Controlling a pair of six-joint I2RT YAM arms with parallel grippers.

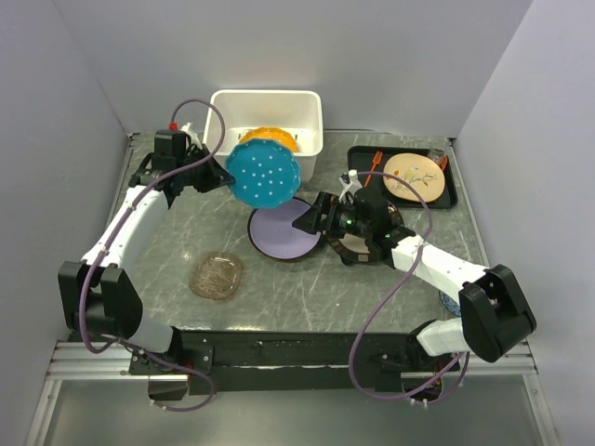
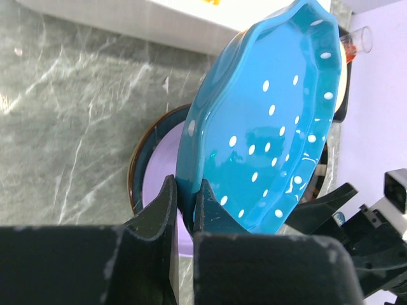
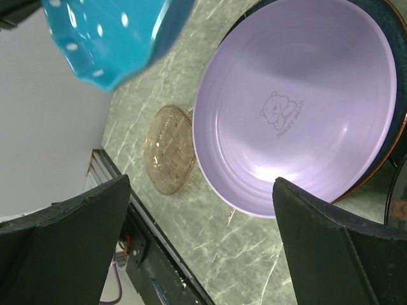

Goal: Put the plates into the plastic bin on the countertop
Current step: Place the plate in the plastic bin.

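My left gripper (image 1: 226,175) is shut on the rim of the teal dotted plate (image 1: 265,175) and holds it tilted in the air, just in front of the white plastic bin (image 1: 223,104). The left wrist view shows the jaws (image 2: 186,197) pinching the teal plate (image 2: 267,127). An orange dotted plate (image 1: 270,139) lies in the bin. A lavender plate (image 1: 284,232) rests on a dark teal plate (image 1: 253,232) at mid-table. My right gripper (image 1: 311,218) is open and empty, just above the lavender plate's (image 3: 299,108) right edge. An amber glass plate (image 1: 217,275) lies front left.
A black tray (image 1: 358,158) with a tan round plate (image 1: 412,176) sits at the back right. A dark plate (image 1: 358,249) lies partly under my right arm. A blue plate's edge (image 1: 448,302) shows by the right arm's base. Walls enclose the table on three sides.
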